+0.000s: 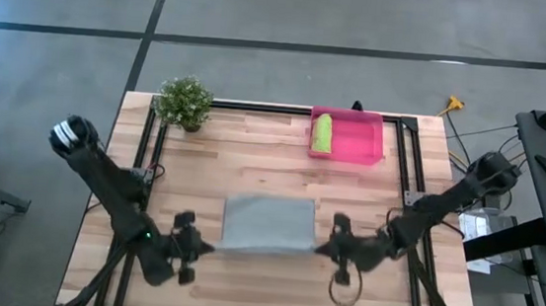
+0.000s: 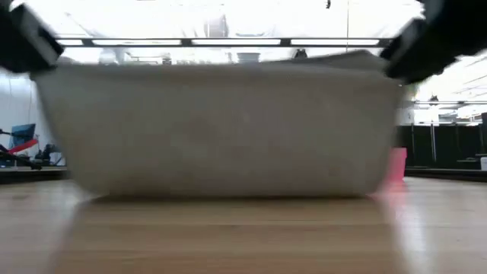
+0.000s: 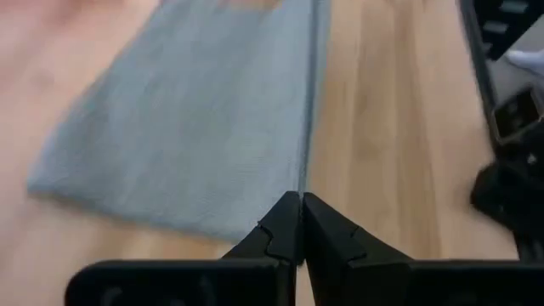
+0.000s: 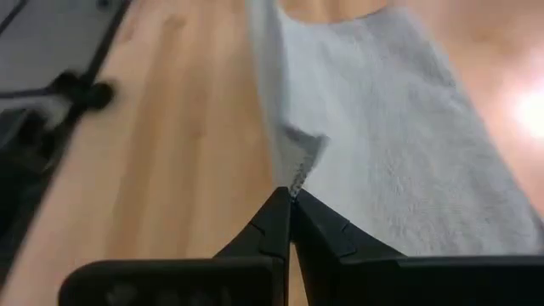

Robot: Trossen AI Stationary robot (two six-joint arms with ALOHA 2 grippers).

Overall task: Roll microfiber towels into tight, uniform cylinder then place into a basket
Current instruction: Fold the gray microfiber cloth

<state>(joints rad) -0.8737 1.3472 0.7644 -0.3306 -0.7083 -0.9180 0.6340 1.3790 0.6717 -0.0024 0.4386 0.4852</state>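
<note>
Grey towel [image 1: 269,223] mid-table [image 1: 254,141], near edge lifted, each corner pinched in a closed pincer: left pincer [image 3: 299,223] at 7 o'clock, right pincer [image 4: 291,204] at 5. Green roll already in pink basket [image 1: 363,141] at 1 o'clock. Risk: uneven pull slipping a corner, skewing the roll.

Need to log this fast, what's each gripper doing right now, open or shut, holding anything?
Left gripper: shut on the near left corner of the grey towel.
Right gripper: shut on the grey towel's near right corner.

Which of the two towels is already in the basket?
The lime green towel, rolled up inside the pink basket. The grey towel is out on the table, pinched at its corners by both tools.
</note>
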